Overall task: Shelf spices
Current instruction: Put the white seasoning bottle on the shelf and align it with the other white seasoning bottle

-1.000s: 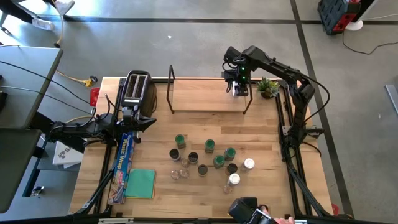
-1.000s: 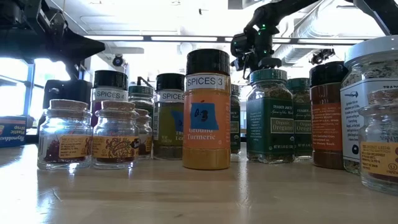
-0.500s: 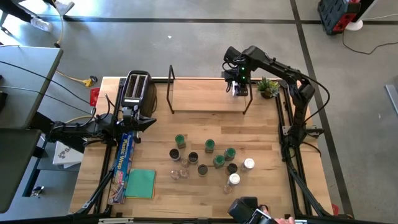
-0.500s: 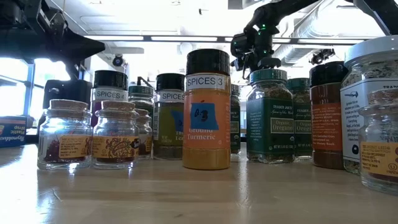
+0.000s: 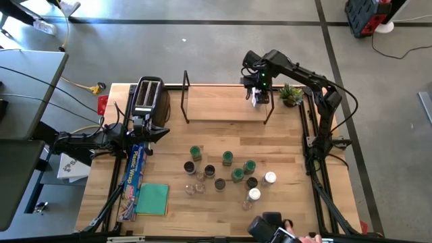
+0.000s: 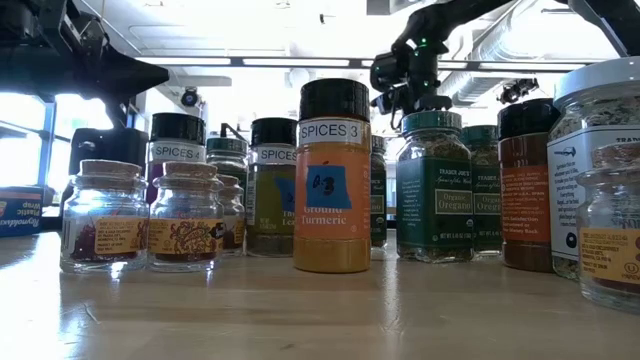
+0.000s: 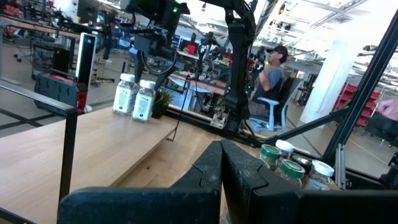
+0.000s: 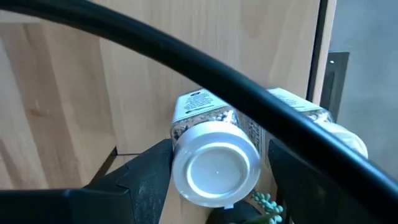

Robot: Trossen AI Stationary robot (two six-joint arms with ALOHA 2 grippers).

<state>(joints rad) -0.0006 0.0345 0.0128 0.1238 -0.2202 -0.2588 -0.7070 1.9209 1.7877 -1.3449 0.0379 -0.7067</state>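
The shelf [image 5: 223, 106] is a light board with black wire ends at the table's far side. Two white-lidded spice jars [image 7: 134, 98] stand upright on its right end. My right gripper [image 5: 257, 93] hangs above them, pointing down and open. Its fingers [image 8: 146, 177] flank the nearer jar's white lid [image 8: 214, 165], with a thin gap on each side. The second jar [image 8: 314, 121] stands right beside it. Several more jars [image 5: 229, 172] stand in a cluster on the table's near middle. My left gripper [image 5: 164, 132] waits shut, high beside the toaster.
A black-and-silver toaster [image 5: 147, 98] stands left of the shelf. A small potted plant [image 5: 291, 94] sits just right of it. A blue wrap box [image 5: 135, 172] and a green cloth [image 5: 153, 198] lie near left. A black cable [image 8: 186, 56] crosses the right wrist view.
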